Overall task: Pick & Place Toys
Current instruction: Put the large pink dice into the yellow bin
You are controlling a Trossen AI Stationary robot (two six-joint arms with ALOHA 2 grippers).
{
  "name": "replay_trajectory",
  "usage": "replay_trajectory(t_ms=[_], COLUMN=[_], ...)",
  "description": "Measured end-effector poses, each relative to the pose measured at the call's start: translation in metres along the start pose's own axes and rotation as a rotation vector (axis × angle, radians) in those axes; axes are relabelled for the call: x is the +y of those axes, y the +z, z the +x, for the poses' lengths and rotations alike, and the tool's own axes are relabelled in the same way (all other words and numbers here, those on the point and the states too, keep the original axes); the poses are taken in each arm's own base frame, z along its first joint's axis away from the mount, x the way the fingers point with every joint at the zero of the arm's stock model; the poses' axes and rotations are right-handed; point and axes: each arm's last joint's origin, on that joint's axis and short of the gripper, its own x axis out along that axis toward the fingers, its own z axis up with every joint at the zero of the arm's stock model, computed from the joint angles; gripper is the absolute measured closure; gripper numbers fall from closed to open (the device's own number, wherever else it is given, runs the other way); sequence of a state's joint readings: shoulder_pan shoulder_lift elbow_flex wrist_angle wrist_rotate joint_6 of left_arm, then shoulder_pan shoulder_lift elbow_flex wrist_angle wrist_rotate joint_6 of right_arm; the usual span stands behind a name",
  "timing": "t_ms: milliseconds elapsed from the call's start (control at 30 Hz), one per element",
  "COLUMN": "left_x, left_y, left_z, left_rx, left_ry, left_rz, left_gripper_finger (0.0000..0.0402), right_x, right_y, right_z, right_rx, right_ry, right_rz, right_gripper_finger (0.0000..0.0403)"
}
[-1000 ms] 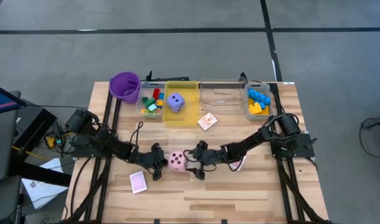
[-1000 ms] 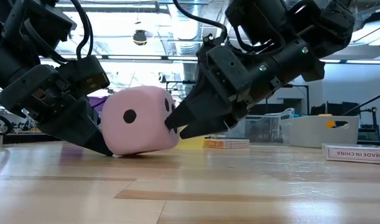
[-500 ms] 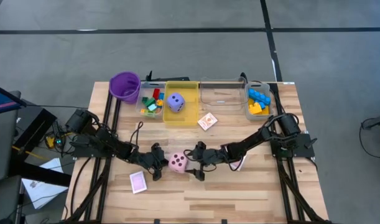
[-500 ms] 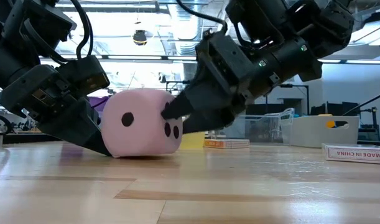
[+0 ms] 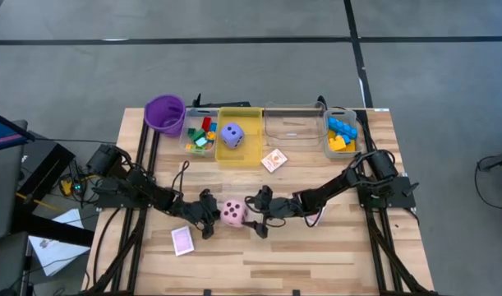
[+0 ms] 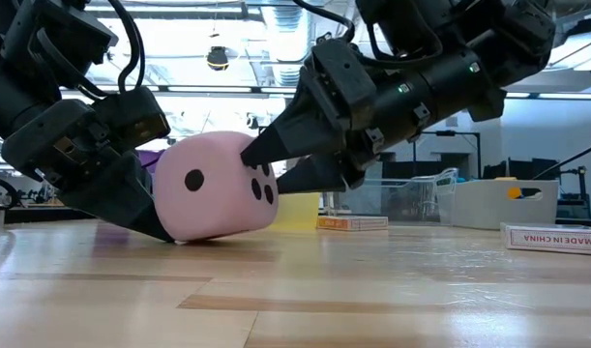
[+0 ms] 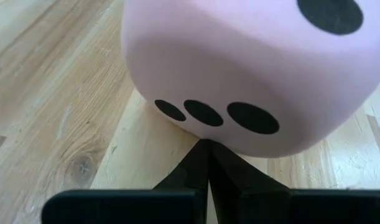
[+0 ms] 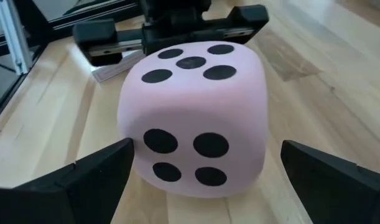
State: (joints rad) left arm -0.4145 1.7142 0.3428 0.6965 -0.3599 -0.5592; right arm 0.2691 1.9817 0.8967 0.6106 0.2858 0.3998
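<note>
Everything turns on the pink die [image 5: 232, 212] in the middle of the table [image 5: 316, 255], so take that as the marker. Well to its left and toward the back edge stands the purple cup [image 5: 164, 113], out of the play. Nearer, just left and forward of the die, a pink-backed card [image 5: 181, 240] lies flat on the wood, waiting its turn.

Now the left gripper [image 5: 210, 215]: fingers pressed tight together into a wedge, holding nothing, tip tucked against the die's left lower edge. The left wrist view shows that closed point right under the foam, and from there it looks like a backstop, so the die cannot slide away when pushed from the other side.

The die itself sits on the table, slightly tipped in the low view, between the two arms.

On its right, the right gripper [image 5: 253, 215] comes in with fingers spread as wide as they go. In the right wrist view the die fills the gap between the two dark fingers [image 8: 84, 180], neither one pressing it yet; my read is a straddle before the squeeze.

Behind the die, the yellow bin [image 5: 239, 136] already holds a purple die [image 5: 232, 133], the likely destination. Further right, another card [image 5: 274, 160] lies near the clear bin [image 5: 293, 123].
</note>
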Motion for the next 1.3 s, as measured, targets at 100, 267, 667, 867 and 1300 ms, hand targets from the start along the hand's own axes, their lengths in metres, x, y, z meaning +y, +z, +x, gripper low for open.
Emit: replay_trajectory(t_ms=[100, 267, 667, 867, 1300], left_x=[0.0, 0.0, 0.0, 0.0, 0.0], left_y=[0.0, 0.0, 0.0, 0.0, 0.0], left_z=[0.0, 0.0, 0.0, 0.0, 0.0], left_rx=[-0.001, -0.001, -0.002, -0.002, -0.007], left_ry=[0.001, 0.002, 0.004, 0.005, 0.013], left_rz=[-0.004, -0.006, -0.006, -0.006, -0.024], left_gripper_finger=[0.0401, 0.0401, 0.0401, 0.0401, 0.0401], right_x=[0.0, 0.003, 0.01, 0.011, 0.026], right_y=[0.0, -0.004, -0.013, -0.014, -0.001], right_z=[0.0, -0.001, -0.004, -0.004, -0.002], right_rx=[-0.007, 0.022, 0.086, 0.106, 0.046], right_ry=[-0.016, -0.004, 0.032, 0.072, 0.069], right_rz=[0.006, -0.034, -0.135, -0.133, -0.128], right_gripper_finger=[0.0004, 0.0004, 0.0004, 0.0004, 0.0004])
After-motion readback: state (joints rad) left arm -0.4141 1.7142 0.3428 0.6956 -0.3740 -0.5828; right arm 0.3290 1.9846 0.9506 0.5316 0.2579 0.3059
